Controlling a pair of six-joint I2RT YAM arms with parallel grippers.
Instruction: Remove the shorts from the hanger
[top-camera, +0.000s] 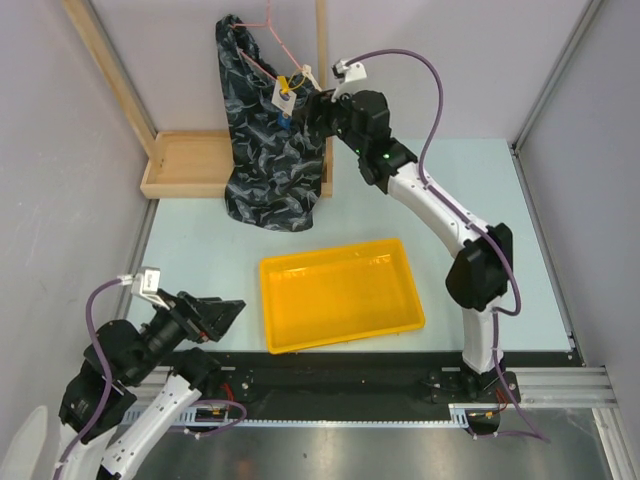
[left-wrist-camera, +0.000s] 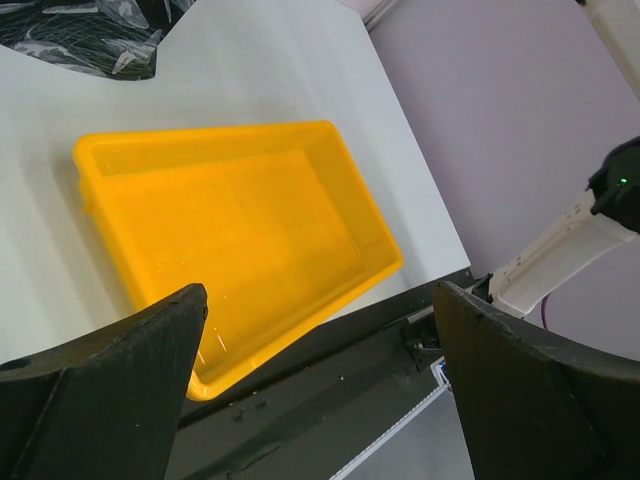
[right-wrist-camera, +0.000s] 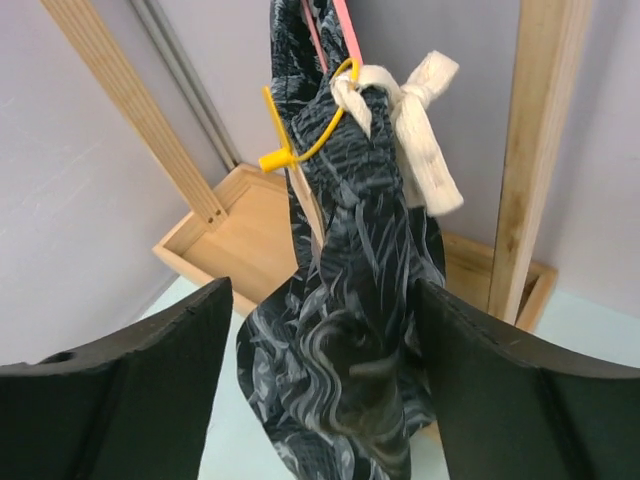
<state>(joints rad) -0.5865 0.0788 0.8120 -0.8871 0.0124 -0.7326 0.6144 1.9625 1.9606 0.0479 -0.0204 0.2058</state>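
Observation:
The black shorts (top-camera: 265, 150) with the pale wavy print hang from the pink wire hanger (top-camera: 270, 45) at the back of the table, their hem resting on the table. My right gripper (top-camera: 310, 105) is at their right side, next to the paper tags (top-camera: 284, 95). In the right wrist view the shorts (right-wrist-camera: 370, 330) hang between my right gripper's (right-wrist-camera: 325, 350) jaws, which stand open with a gap on the left. The hanger (right-wrist-camera: 345, 30), a knotted white drawstring (right-wrist-camera: 420, 120) and a yellow tag loop (right-wrist-camera: 300, 140) sit above. My left gripper (top-camera: 235, 310) is open and empty near the front left.
A yellow tray (top-camera: 340, 252) lies in the middle of the table, and also shows in the left wrist view (left-wrist-camera: 200, 135). A shallow wooden tray (top-camera: 185, 165) sits at the back left behind the shorts. Wooden posts (top-camera: 110, 70) (top-camera: 322, 60) flank the hanging spot.

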